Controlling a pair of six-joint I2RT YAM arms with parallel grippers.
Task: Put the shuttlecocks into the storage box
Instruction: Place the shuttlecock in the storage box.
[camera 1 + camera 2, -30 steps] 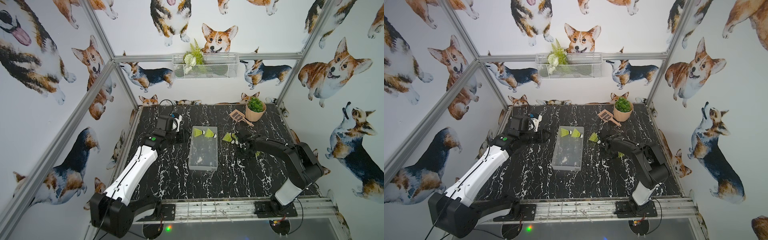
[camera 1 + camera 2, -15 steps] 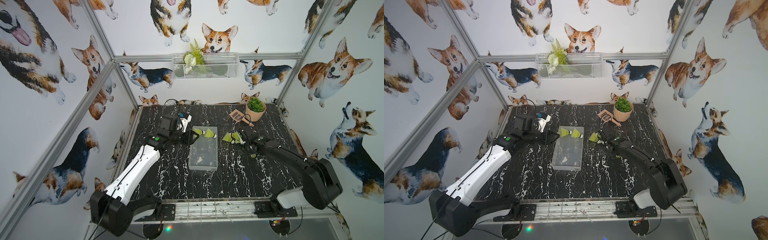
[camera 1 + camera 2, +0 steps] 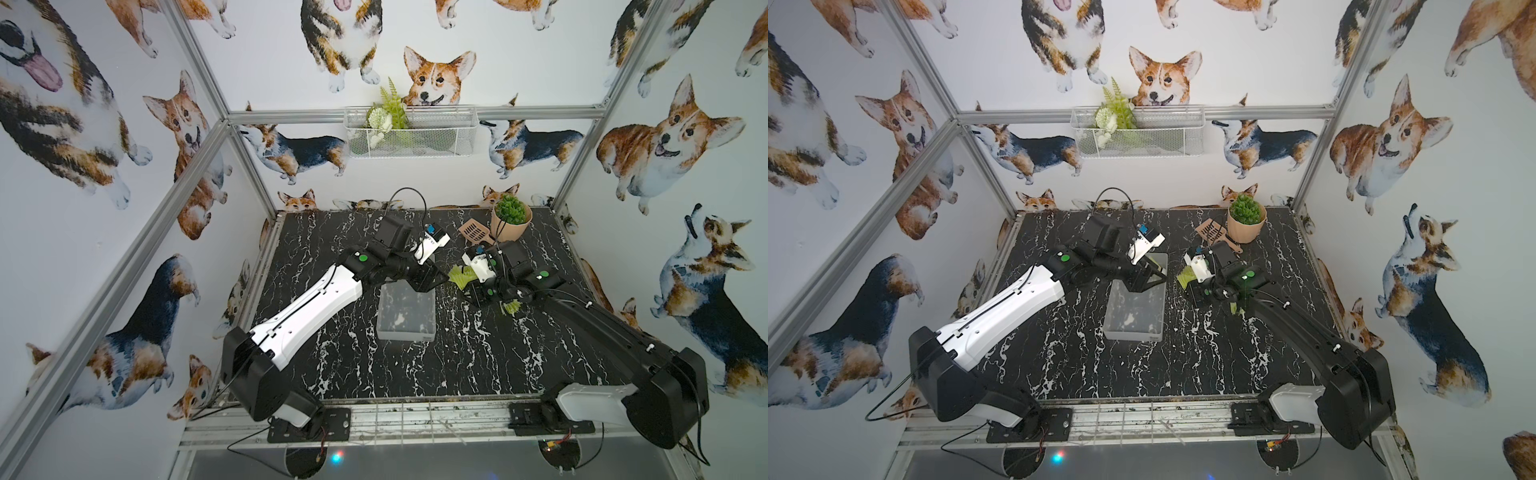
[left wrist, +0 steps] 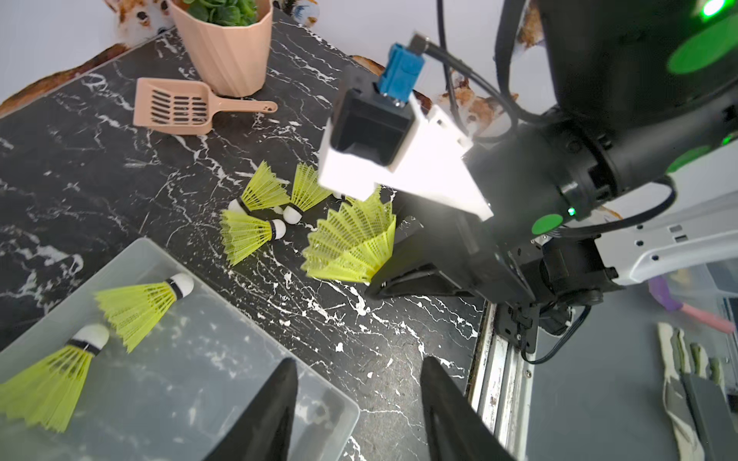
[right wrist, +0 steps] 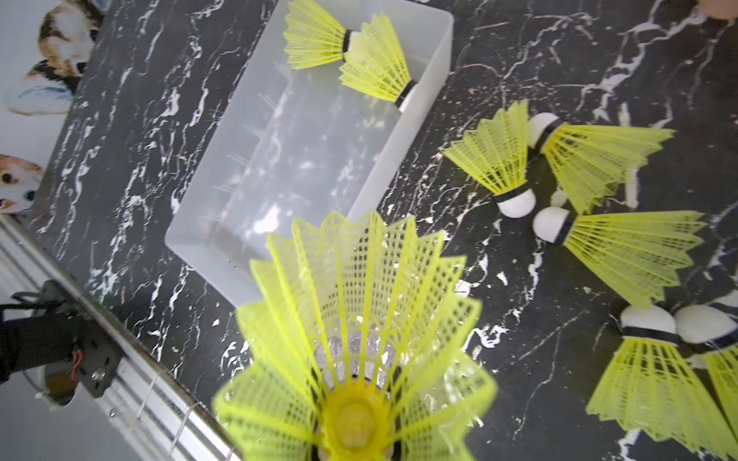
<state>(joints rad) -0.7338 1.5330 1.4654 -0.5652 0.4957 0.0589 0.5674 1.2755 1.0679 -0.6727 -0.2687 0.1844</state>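
The storage box (image 3: 406, 332) (image 3: 1132, 331) lies mid-table. Two neon yellow shuttlecocks (image 4: 143, 303) (image 5: 315, 40) rest at its far end. My left gripper (image 4: 359, 383) (image 3: 432, 277) hangs open and holds nothing, over the box's far right corner (image 4: 191, 371). My right gripper (image 5: 355, 439) (image 4: 393, 255) is shut on the tip of one shuttlecock (image 5: 355, 331) (image 3: 460, 275) (image 3: 1185, 276), raised just right of the box with its skirt facing the wrist camera. Several more shuttlecocks (image 5: 495, 159) (image 4: 255, 231) (image 3: 511, 307) lie on the marble to the box's right.
A peach pot with a green plant (image 3: 510, 220) and a peach slotted scoop (image 3: 473, 230) stand at the back right. A white wire basket (image 3: 409, 133) hangs on the back wall. A metal rail (image 3: 415, 419) runs along the table's front edge.
My left gripper has swung right across the box's far end and opened wider. My right gripper has risen from the pile with a shuttlecock in it.
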